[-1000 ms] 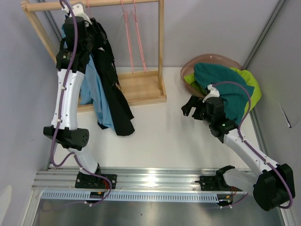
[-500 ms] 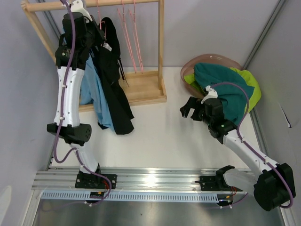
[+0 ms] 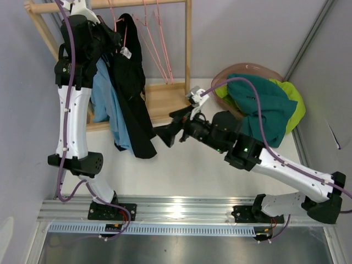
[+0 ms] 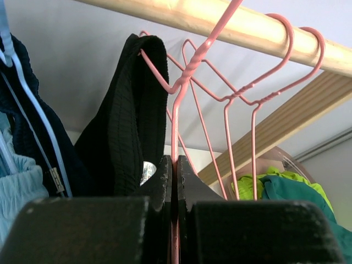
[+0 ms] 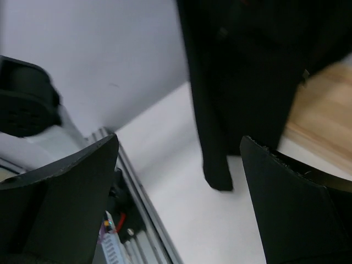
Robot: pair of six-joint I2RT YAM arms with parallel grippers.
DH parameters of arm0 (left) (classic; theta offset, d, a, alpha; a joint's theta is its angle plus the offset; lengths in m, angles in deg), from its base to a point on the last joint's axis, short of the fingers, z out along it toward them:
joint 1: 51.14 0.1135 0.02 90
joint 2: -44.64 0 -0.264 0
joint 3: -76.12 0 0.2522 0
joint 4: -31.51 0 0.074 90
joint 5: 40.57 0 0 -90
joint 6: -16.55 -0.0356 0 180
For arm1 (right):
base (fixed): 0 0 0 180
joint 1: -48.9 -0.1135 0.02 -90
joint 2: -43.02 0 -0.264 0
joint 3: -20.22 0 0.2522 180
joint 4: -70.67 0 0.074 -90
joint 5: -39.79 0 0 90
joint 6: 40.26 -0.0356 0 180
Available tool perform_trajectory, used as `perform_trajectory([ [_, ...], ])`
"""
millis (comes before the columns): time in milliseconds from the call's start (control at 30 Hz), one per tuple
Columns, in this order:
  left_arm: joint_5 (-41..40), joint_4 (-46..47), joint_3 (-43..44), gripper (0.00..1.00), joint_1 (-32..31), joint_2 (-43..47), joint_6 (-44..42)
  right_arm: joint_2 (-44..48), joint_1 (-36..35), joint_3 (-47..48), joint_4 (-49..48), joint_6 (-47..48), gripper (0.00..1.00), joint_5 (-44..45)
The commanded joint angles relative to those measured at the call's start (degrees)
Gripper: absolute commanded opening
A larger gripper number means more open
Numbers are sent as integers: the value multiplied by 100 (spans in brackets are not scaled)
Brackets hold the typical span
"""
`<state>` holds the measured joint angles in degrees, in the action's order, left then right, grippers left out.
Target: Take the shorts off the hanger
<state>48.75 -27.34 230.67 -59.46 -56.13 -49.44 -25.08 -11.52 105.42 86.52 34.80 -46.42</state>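
Note:
Black shorts [image 3: 133, 93] hang from a pink hanger [image 3: 124, 34] on the wooden rail; they also show in the left wrist view [image 4: 124, 126] and the right wrist view [image 5: 242, 71]. My left gripper [image 3: 114, 37] is shut on that hanger's wire arm. Light blue shorts [image 3: 107, 104] and navy shorts [image 4: 27, 126] hang left of the black ones. My right gripper [image 3: 164, 136] is open and empty, just right of the black shorts' lower hem. Teal shorts [image 3: 264, 107] and lime green shorts [image 3: 291, 102] lie in the basket.
A wooden rack with a base board [image 3: 165, 102] stands at the back left. Two empty pink hangers [image 3: 159, 44] hang on its rail [image 4: 220, 22]. A round basket [image 3: 250, 69] sits at the back right. The metal rail [image 3: 176, 212] runs along the near edge.
My right arm has swung left from beside the basket to the black shorts' hem. My left gripper has moved up and left a little with the pink hanger.

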Motion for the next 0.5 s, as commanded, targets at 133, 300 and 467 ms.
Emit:
perform_trajectory([
  [133,174,439,-227,0,-231,585,253,-1732,-646,1538,-515,369,99,211],
  [300,201,438,-543,0,-241,883,324,-2488,-664,2084,-780,237,99,51],
  [467,253,404,-685,0,-241,1059,332,-3059,-672,2313,-903,185,100,350],
])
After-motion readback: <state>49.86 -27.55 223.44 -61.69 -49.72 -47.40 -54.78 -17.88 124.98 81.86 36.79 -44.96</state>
